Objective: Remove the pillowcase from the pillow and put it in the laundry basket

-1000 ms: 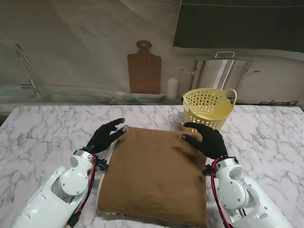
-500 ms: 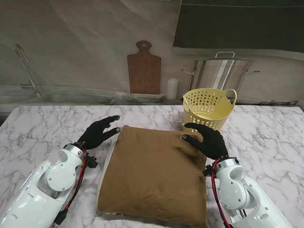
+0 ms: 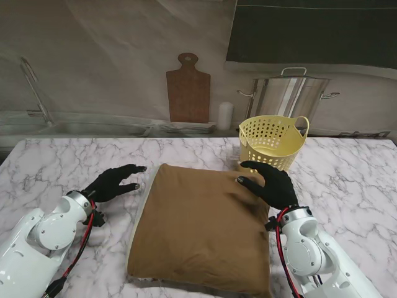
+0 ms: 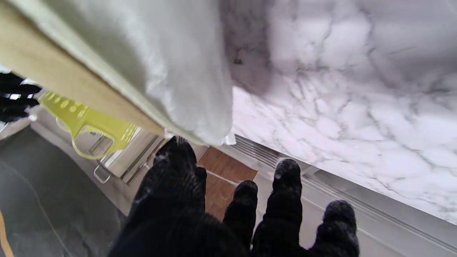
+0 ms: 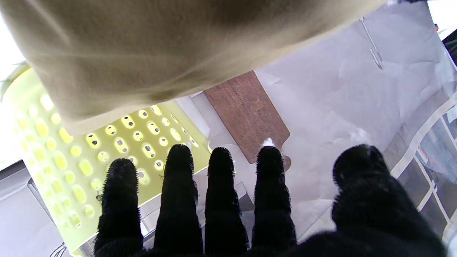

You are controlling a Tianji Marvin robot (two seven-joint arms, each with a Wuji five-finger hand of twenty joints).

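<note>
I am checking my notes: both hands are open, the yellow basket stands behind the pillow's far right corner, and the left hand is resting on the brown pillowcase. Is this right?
Not quite. The left hand is not on the brown pillowcase; the stand view shows it open over the marble table, beside the pillow. The right hand is open, and the yellow basket stands where you say.

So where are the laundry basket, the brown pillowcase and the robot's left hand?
laundry basket (image 3: 270, 141): stand view, on its perforated yellow wall.
pillowcase (image 3: 201, 230): stand view, middle of the brown fabric.
left hand (image 3: 111, 183): stand view, back of the black glove.
</note>
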